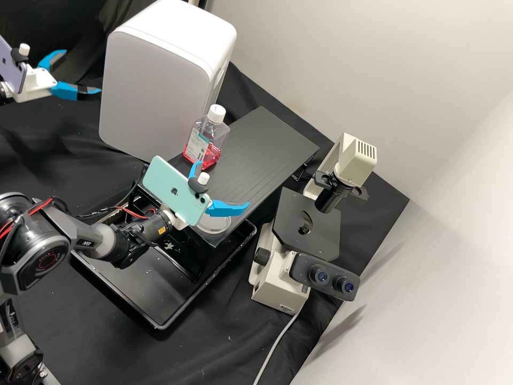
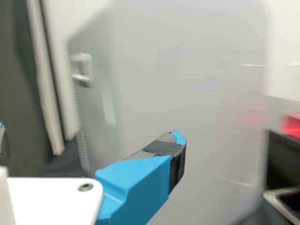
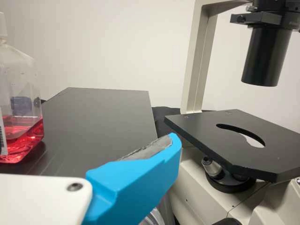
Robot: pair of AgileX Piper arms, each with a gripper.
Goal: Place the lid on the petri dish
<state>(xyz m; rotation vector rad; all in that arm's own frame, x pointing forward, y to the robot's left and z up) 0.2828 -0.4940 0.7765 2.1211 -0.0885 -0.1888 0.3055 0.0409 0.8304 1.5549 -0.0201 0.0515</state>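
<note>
Two grippers seen.

High view: the left gripper point(image 1: 81, 71) hangs in the air at the far left, beside the upper part of the white box point(image 1: 165, 75). Its fingers are spread apart with nothing between them. The right gripper point(image 1: 220, 187) is over the near end of the black platform point(image 1: 267, 144), fingers also apart and holding nothing. The petri dish point(image 1: 215, 225), clear and round, rests on that near end, directly under the lower blue finger point(image 1: 227, 207). Whether finger and dish touch cannot be judged, nor whether the lid is on. A bottle point(image 1: 206, 140) of red liquid stands upright farther back on the platform, near the box. The microscope point(image 1: 310, 235) stands right of the platform, and a black tray point(image 1: 155, 305) lies below the platform's near end.

Left wrist view: one blue finger point(image 2: 145, 180) with a dark pad; the box wall point(image 2: 187, 93) is close ahead and blurred.

Right wrist view: one blue finger point(image 3: 140, 176), with the dish's clear curved rim point(image 3: 151, 218) just beneath it. The bottle point(image 3: 18, 117) stands on the platform point(image 3: 98, 117), and the microscope point(image 3: 225, 136) is beside it.
</note>
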